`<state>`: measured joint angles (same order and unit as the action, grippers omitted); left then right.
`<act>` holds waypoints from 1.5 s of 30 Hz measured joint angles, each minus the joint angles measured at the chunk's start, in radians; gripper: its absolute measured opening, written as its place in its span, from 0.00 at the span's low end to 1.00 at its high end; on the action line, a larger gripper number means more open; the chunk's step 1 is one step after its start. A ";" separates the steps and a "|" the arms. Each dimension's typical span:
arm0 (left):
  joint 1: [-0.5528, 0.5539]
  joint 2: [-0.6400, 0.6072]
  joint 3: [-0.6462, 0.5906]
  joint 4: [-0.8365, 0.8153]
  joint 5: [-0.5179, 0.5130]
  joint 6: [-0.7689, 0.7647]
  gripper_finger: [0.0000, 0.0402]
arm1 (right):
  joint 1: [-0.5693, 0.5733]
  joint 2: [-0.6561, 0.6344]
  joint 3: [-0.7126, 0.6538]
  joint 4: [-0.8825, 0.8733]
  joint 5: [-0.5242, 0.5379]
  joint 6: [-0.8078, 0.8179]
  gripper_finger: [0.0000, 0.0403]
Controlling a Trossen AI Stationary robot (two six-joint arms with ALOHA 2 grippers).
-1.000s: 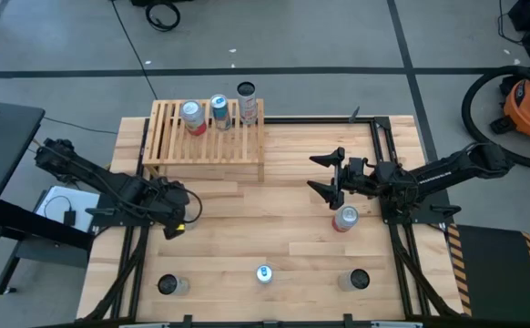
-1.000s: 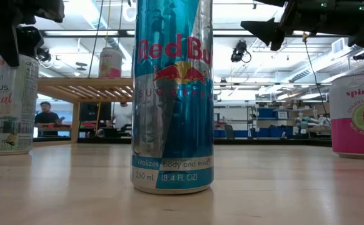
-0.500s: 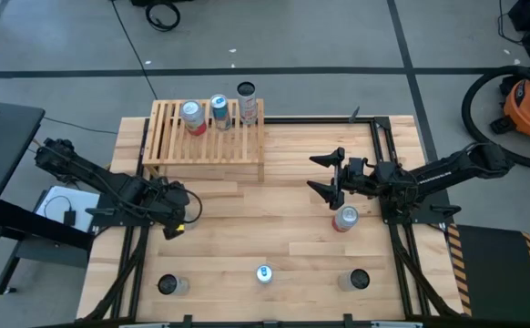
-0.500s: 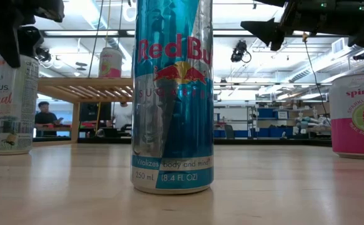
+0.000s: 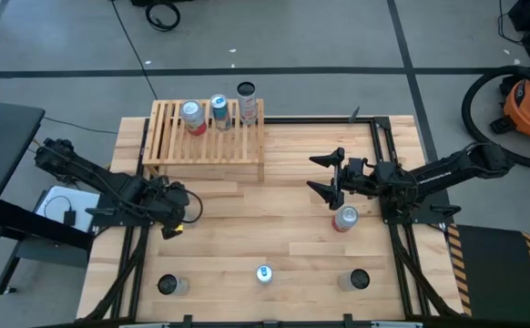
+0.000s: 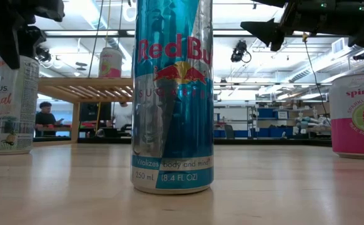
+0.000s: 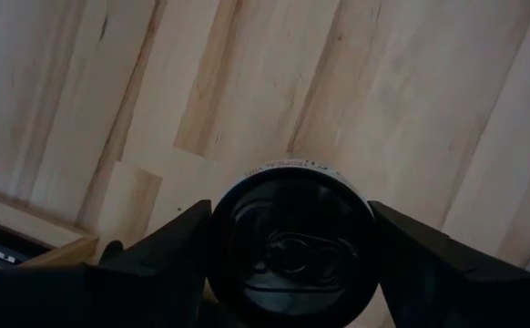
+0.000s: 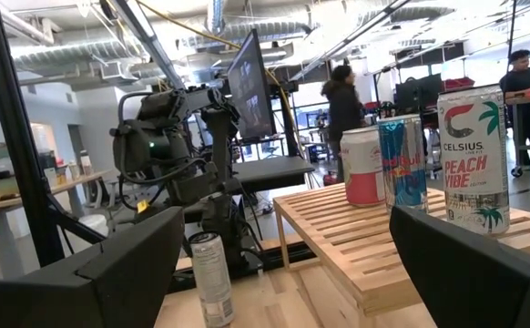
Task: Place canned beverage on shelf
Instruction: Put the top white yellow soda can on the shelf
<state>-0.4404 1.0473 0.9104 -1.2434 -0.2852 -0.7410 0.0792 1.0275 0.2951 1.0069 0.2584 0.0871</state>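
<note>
- The shelf (image 5: pixel 204 138) sits at the far left of the table (image 5: pixel 283 200) and already carries three cans along its far edge: a red-and-white can (image 5: pixel 192 117), a blue can (image 5: pixel 219 111) and a pale tall can (image 5: pixel 248 107).
- By that count part of the job looks done; five cans stand off the shelf on the tabletop.
- The left gripper (image 7: pixel 290 264) is low over the left side of the table, its fingers (image 7: pixel 169 251) on either side of a slim can (image 7: pixel 290 241) seen from above. They sit close against its rim, but whether they grip it yet cannot be told.
- That can stands upright on the boards, a little nearer than the left half of the shelf, so it has not been lifted.
- The right gripper (image 5: pixel 327 174) hovers over the right half of the table with its fingers spread wide and nothing between them.
- A silver-topped can (image 5: pixel 344 219) stands just beside and nearer than it, untouched.
- Along the near edge stand three more: a white can (image 5: pixel 169 285) at left, a blue-and-silver can (image 5: pixel 263 273) in the middle and a black-topped can (image 5: pixel 357 280) at right.
- What seems left: firm the grip on the slim can, carry it to a free spot on the slats, then deal with the other four.
</note>
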 joint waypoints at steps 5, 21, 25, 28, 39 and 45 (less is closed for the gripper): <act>0.024 -0.002 0.000 0.003 0.008 0.040 0.64 | 0.000 0.000 0.000 0.000 0.000 0.000 0.99; 0.187 -0.001 0.286 -0.218 0.006 0.123 0.65 | 0.000 0.000 0.000 -0.015 0.000 0.000 0.99; 0.246 -0.001 0.390 -0.293 0.019 0.133 0.64 | 0.000 0.000 0.000 -0.015 0.000 0.000 0.99; 0.300 -0.002 0.448 -0.335 0.021 0.157 0.64 | 0.000 0.000 0.000 -0.015 0.000 0.000 0.99; 0.574 0.009 0.604 -0.329 0.020 0.405 0.65 | 0.000 0.000 0.000 -0.015 0.000 0.000 0.99; 0.738 0.049 0.683 -0.330 0.024 0.552 0.65 | 0.000 0.000 0.000 -0.017 0.000 0.000 0.99</act>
<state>0.2978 1.0961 1.5934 -1.5734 -0.2609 -0.1886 0.0788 1.0275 0.2951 0.9897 0.2584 0.0868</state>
